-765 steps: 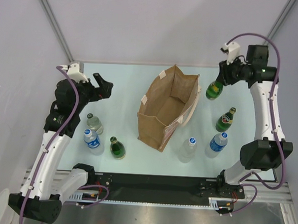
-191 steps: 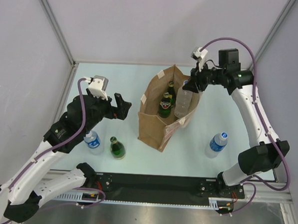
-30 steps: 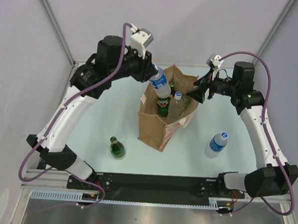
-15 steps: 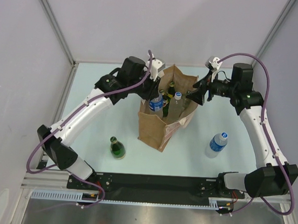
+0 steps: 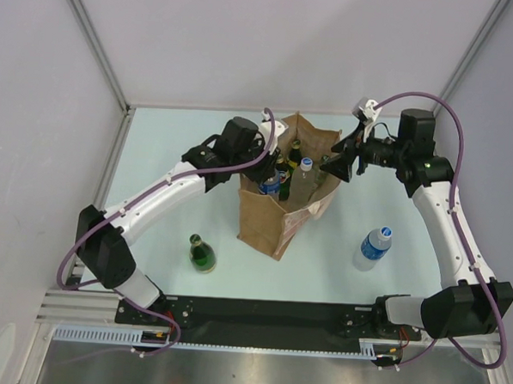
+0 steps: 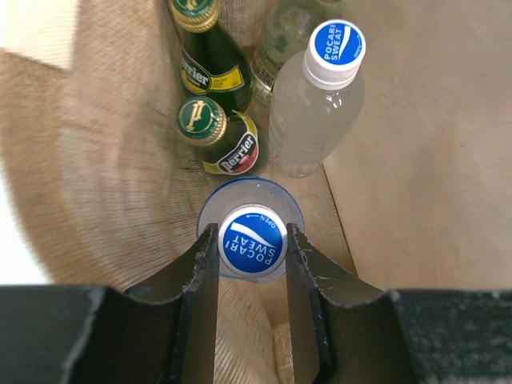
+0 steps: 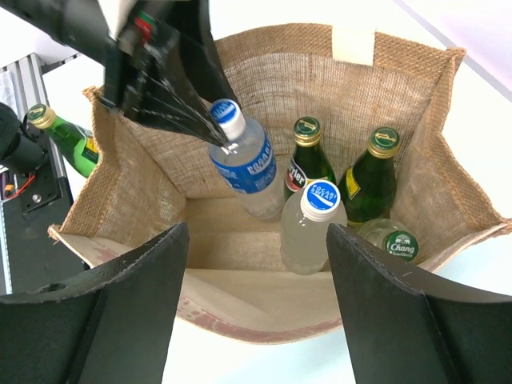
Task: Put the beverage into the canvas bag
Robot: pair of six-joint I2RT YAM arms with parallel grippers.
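Note:
The canvas bag (image 5: 268,223) stands open mid-table, its burlap walls (image 7: 280,48) seen from above. My left gripper (image 6: 250,240) reaches down inside it, shut on the blue cap of a clear Pocari Sweat bottle (image 6: 252,246), the beverage. That bottle (image 7: 244,160) hangs tilted against the bag's left wall (image 6: 96,160). Inside also stand two green Perrier bottles (image 7: 308,164), a clear blue-capped bottle (image 7: 316,220) and a Chang bottle (image 7: 394,244). My right gripper (image 7: 258,232) hovers open over the bag's right rim, holding nothing.
A blue-capped water bottle (image 5: 374,247) stands on the table right of the bag. A green bottle (image 5: 202,254) stands at the front left. The left arm (image 5: 166,192) crosses the table toward the bag. Grey walls enclose the table.
The left arm has swung down from above the bag, lowering the bottle inside it. The right arm has stayed beside the bag's right rim.

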